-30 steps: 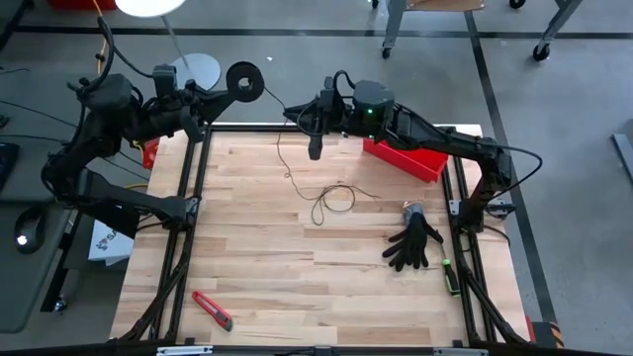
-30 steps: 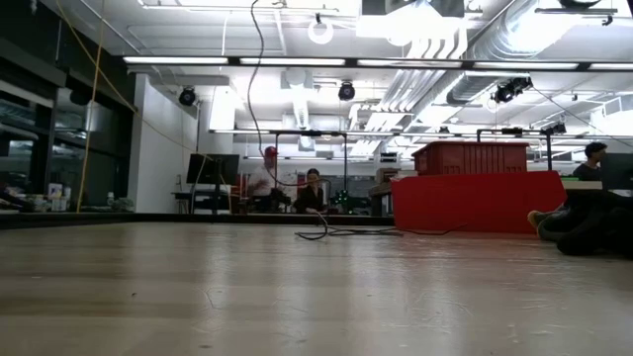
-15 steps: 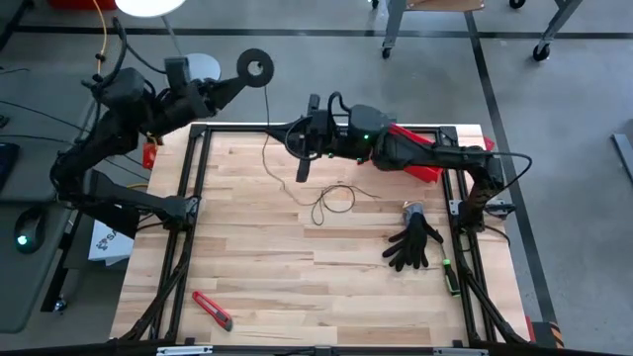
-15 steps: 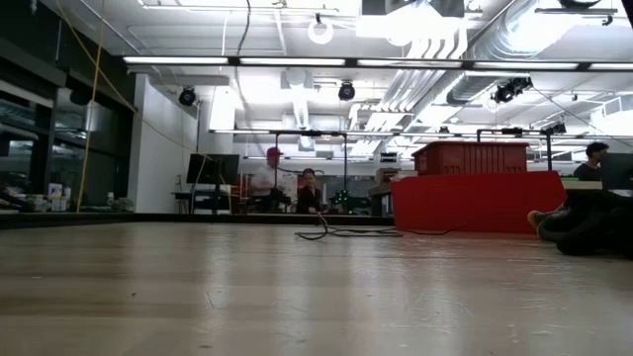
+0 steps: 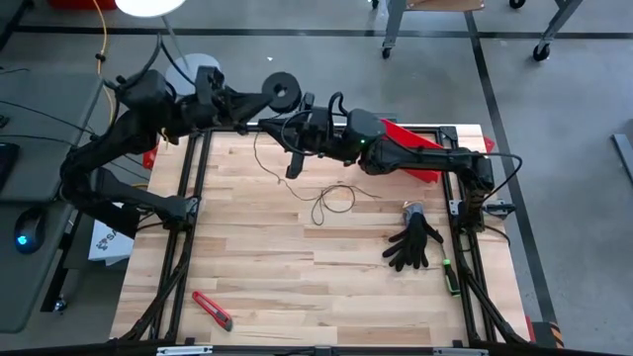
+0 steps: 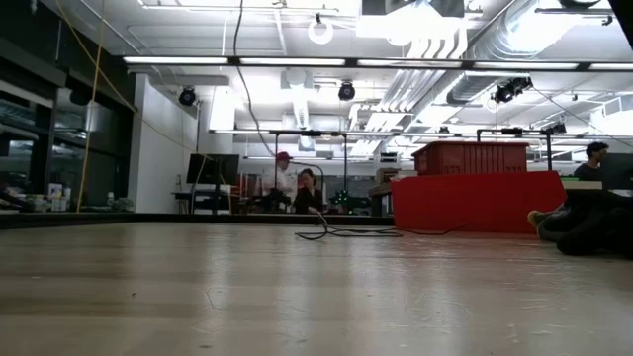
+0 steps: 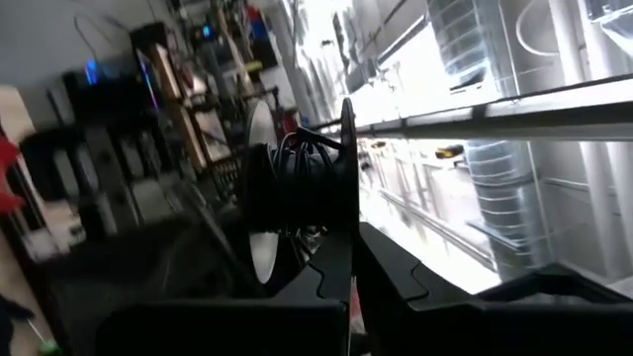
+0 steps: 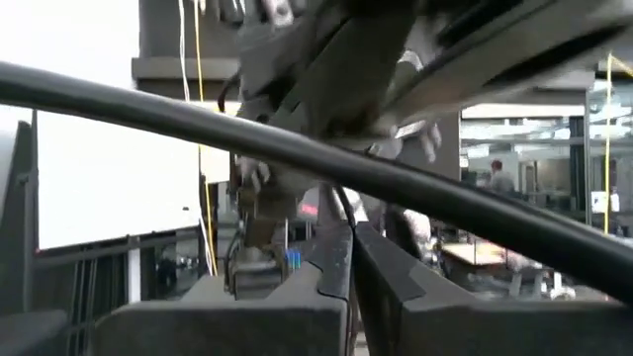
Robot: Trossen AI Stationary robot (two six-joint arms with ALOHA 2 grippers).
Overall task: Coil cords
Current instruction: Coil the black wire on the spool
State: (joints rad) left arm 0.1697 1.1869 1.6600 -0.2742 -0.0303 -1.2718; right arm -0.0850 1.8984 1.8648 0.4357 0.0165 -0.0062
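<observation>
As I swung the spool (image 5: 282, 90) inward, pinched in the left gripper (image 5: 265, 97), the right gripper (image 5: 293, 165), fingers together on the thin cord (image 5: 259, 148), had followed; loose loops remained on the table (image 5: 297, 287), so winding continued.

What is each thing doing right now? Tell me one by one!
spool: held up by the left claw, some cord wound on it.
cord: partly looped loose on the table, partly hanging from above.
left claw: shut on the spool.
right claw: shut, raised over the table's far edge.
black glove: lying flat.
red cutter: lying flat.
</observation>
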